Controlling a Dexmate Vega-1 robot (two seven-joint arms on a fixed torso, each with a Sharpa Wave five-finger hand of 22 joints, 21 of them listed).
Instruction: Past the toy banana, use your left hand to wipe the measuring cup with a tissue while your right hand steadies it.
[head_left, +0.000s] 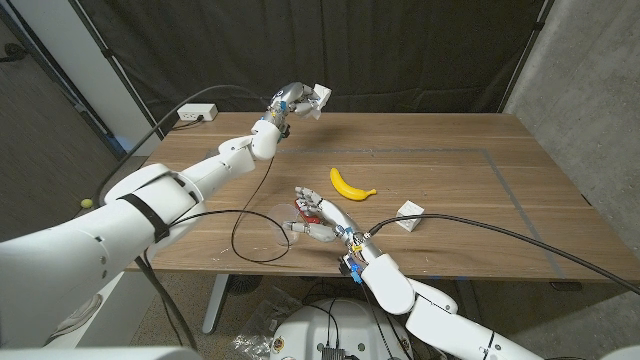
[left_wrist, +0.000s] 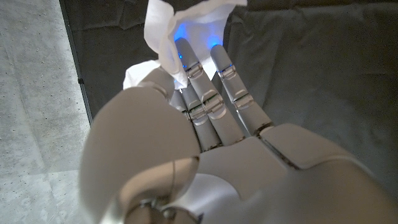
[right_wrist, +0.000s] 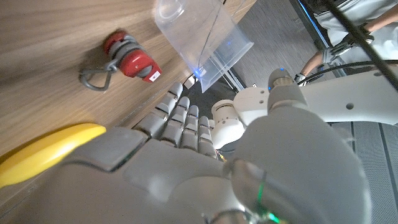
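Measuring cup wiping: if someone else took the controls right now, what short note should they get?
Left hand: raised over the table's far edge, holding the tissue.
Right hand: low near the front edge, fingers at the clear measuring cup; a firm grip cannot be confirmed.
The banana lies just beyond the right hand; a red clip sits by the cup.
Done: tissue picked up, right hand at the cup.
Left: steady the cup, bring the tissue over, wipe it.

Left robot hand (head_left: 297, 99) raised on an outstretched arm, fingers pinched; right robot hand (head_left: 318, 219) low, fingers extended
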